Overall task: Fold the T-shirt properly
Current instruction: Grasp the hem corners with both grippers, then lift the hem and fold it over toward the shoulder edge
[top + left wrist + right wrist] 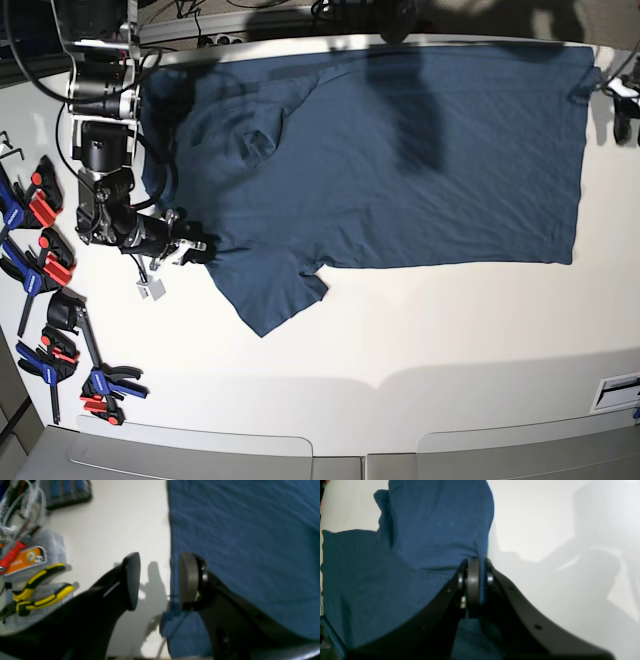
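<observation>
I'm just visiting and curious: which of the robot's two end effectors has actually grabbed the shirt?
The right end effector, at the base view's left: its jaws are pinched shut on the T-shirt. The left end effector stands open at the hem, gripping nothing.

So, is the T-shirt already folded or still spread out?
Mostly spread. In the base view the T-shirt lies flat across the table; only the sleeve sticks out, and the right hand pinches its edge.

- One navy T-shirt (400, 160), spread on the one white table (420, 330).
- Two robot arms, one gripper each: the right gripper (200, 248) and the left gripper (155, 580).
- One pair of yellow-handled pliers (37, 590).
- Several red-and-blue clamps (50, 265) along the table edge; exact number unclear.
</observation>
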`<state>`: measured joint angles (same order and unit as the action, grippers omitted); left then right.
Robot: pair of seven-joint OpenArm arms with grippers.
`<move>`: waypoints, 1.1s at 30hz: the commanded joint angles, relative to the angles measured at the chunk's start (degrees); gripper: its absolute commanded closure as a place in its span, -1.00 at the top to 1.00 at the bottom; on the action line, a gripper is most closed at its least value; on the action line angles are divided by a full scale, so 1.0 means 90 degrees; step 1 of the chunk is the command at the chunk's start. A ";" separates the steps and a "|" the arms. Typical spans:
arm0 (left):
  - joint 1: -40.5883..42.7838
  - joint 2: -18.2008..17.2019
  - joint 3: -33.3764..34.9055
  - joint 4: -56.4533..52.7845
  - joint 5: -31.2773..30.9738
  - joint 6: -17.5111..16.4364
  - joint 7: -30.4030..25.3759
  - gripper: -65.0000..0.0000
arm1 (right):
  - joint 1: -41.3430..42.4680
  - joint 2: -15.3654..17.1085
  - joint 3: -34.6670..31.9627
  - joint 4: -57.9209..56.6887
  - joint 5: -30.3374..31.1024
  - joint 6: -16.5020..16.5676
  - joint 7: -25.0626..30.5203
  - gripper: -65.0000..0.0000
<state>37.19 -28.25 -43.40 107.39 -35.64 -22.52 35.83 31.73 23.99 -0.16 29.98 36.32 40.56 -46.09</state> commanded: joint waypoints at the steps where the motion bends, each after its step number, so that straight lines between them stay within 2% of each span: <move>1: -0.0177 -0.0121 -0.0041 -0.0112 -0.0051 0.0032 -0.0165 -0.28 | 0.0126 0.0066 -0.0007 0.0032 -0.0104 -0.0062 -0.0044 -1.00; 4: -0.0916 -0.0240 -0.0041 -0.1027 -0.0061 0.0029 -0.0121 -0.28 | 0.0126 0.0066 -0.0007 0.0034 -0.0104 -0.0062 -0.0036 -1.00; 8: -0.1991 -0.0651 0.0216 -0.2715 -0.0386 0.0027 0.0017 -0.12 | 0.0124 0.0063 -0.0007 0.0032 -0.0104 -0.0062 -0.0024 -1.00; 12: -0.3087 -0.1115 0.1049 -0.4359 -0.0605 0.0005 0.0058 0.00 | 0.0126 0.0063 -0.0007 0.0032 -0.0104 -0.0062 -0.0022 -1.00; 15: -0.3985 -0.1234 0.1783 -0.5387 -0.0590 0.0005 -0.0017 0.01 | 0.0126 0.0063 -0.0007 0.0032 -0.0104 -0.0062 -0.0024 -1.00; 22: -0.5943 -0.1144 0.3181 -0.7482 -0.0493 -0.0017 -0.0338 0.01 | 0.0124 0.0063 -0.0007 0.0032 -0.0102 -0.0062 -0.0024 -1.00; 24: -0.6390 -0.1061 0.3427 -0.7927 -0.0272 -0.0012 -0.0401 0.01 | 0.0124 0.0063 -0.0007 0.0032 -0.0104 -0.0062 -0.0024 -1.00; 28: -0.6965 -0.0797 0.3638 -0.8454 0.0083 -0.0015 -0.0423 0.01 | 0.0124 0.0034 -0.0007 0.0032 -0.0104 -0.0062 -0.0022 -1.00; 33: -0.7135 -0.0367 0.3638 -0.8519 0.0384 -0.0017 -0.0425 0.01 | 0.0124 -0.0010 -0.0007 0.0032 -0.0104 -0.0062 -0.0024 -1.00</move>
<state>-26.26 -30.98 -10.81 30.46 -32.71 -22.52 30.26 31.73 23.51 -0.23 29.98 36.25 40.51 -45.50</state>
